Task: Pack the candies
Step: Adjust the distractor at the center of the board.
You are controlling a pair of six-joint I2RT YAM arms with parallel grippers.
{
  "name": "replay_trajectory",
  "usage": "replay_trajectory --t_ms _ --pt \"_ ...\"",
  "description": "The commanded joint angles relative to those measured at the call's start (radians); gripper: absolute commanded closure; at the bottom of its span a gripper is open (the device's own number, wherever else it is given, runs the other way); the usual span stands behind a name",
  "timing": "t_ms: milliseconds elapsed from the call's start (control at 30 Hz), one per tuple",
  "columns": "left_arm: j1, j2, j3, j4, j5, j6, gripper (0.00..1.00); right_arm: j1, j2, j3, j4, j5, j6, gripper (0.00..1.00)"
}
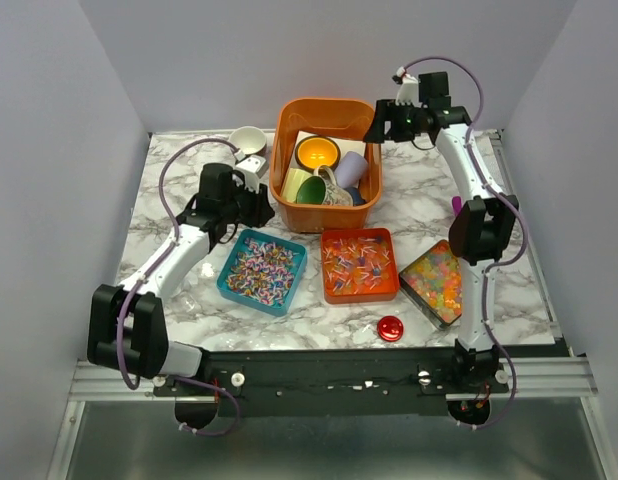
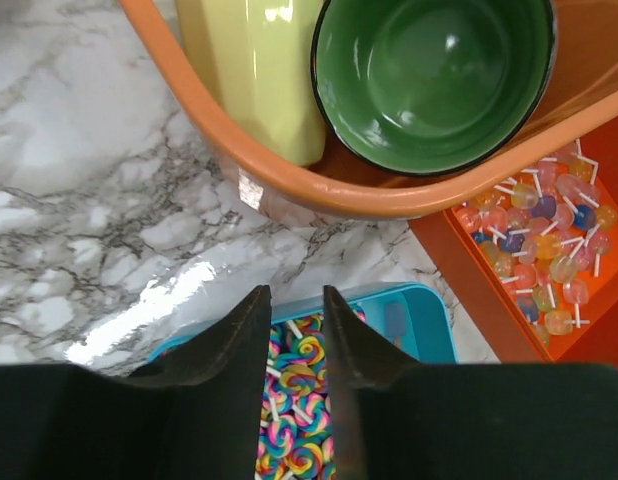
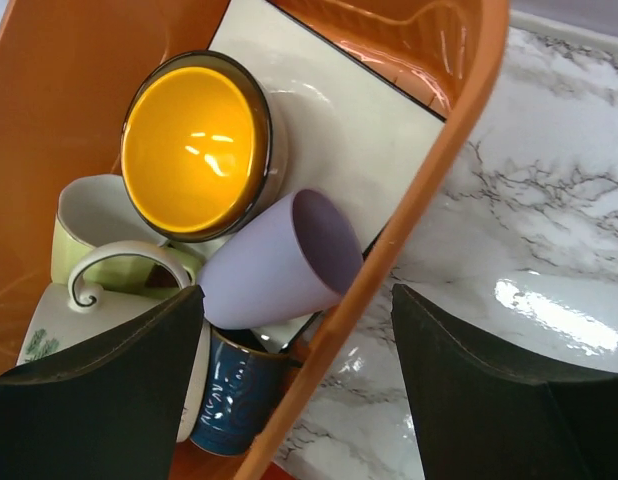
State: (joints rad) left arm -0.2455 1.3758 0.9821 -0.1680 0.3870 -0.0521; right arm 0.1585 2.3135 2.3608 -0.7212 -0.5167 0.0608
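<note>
Now left claw (image 2: 294, 296) narrow, empty, above candies (image 2: 293, 420); right claw (image 3: 297, 296) wide, straddling orange basket (image 3: 429, 170) rim.

A marble counter (image 1: 179, 225) carries an orange basket (image 1: 325, 217) at its rear middle. The basket holds a yellow bowl (image 1: 317, 152), a lilac cup (image 1: 352, 168), a green bowl (image 1: 311, 190), a pale yellow mug (image 1: 294, 182) and a white plate (image 1: 355, 148). In front of it sit a teal tray (image 1: 230, 260) of rainbow swirl lollipops (image 1: 264, 270), an orange tray (image 1: 359, 234) of wrapped candies (image 1: 359, 268) just beside it, and, further right, an angled tin (image 1: 421, 306) of jelly-bead candies (image 1: 436, 278). A red lid (image 1: 390, 328) lies near the front edge, between the orange tray and the tin. A white cup (image 1: 248, 138) stands at the back, left of the basket. The left tool (image 1: 261, 205) hovers beside the basket's left wall, near the teal tray's far corner. The right tool (image 1: 374, 128) hangs at the basket's right rear corner.
</note>
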Motion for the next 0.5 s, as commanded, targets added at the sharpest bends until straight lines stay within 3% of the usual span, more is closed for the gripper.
replay_trajectory --t_ms 0,67,200,333,400,467 --pt "-0.011 0.046 -0.049 0.085 0.059 -0.029 0.68 0.041 0.044 0.034 0.031 0.102 0.063 0.19" --pt "-0.011 0.075 -0.068 0.117 0.059 -0.061 0.69 0.041 0.052 0.026 0.037 0.151 0.085 0.22" --pt "-0.018 0.13 -0.121 0.269 -0.002 -0.178 0.66 0.041 0.079 0.026 0.034 0.248 0.1 0.37" --pt "-0.049 0.224 -0.076 0.353 0.012 -0.249 0.66 0.038 0.087 0.015 0.02 0.322 0.128 0.65" --pt "-0.061 0.249 -0.027 0.36 0.019 -0.268 0.65 0.038 0.092 -0.006 0.016 0.323 0.128 0.68" --pt "-0.061 0.284 0.021 0.367 0.009 -0.294 0.65 0.033 0.103 -0.014 0.005 0.339 0.134 0.82"
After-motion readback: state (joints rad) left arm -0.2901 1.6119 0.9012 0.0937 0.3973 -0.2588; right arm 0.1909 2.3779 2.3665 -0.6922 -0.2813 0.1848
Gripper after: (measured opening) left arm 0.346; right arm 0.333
